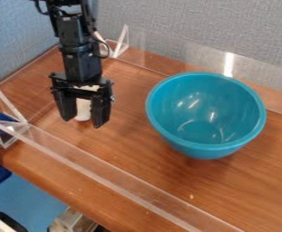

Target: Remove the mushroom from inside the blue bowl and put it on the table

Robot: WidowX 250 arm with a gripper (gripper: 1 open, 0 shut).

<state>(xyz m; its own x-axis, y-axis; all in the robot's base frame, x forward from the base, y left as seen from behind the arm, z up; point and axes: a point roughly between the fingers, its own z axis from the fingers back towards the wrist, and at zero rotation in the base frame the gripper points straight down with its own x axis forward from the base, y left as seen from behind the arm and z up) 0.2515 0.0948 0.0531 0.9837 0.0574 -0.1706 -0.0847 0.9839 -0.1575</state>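
— Where's the mushroom (71, 111) now?

— Out of the bowl. It's down on the tabletop (131, 172), over on the left side, between the fingers of the gripper (82, 116). I can only make out the pale stem between the black fingers; the cap is hidden by the gripper body above it.

— Is the gripper squeezing it?

— No, the fingers stand wide apart, one on either side of the stem. Whether the near finger brushes the stem I can't tell from here. The gripper points almost straight down, its tips close to the wood.

— And the blue bowl (208, 113)?

— To the right of the arm, well apart from the gripper and the mushroom. It sits upright on the tabletop with its opening facing up. The glossy turquoise inside shows only a few highlights and nothing lying in it.

— What else is around?

— Low clear acrylic walls (82, 161) run along the edges of the tabletop; the near one crosses in front, from the left corner down toward the lower right. Behind everything there's a grey-blue fabric backdrop (216, 32). The black arm (76, 41) comes down from the top left, with a bit of black cable beside it.
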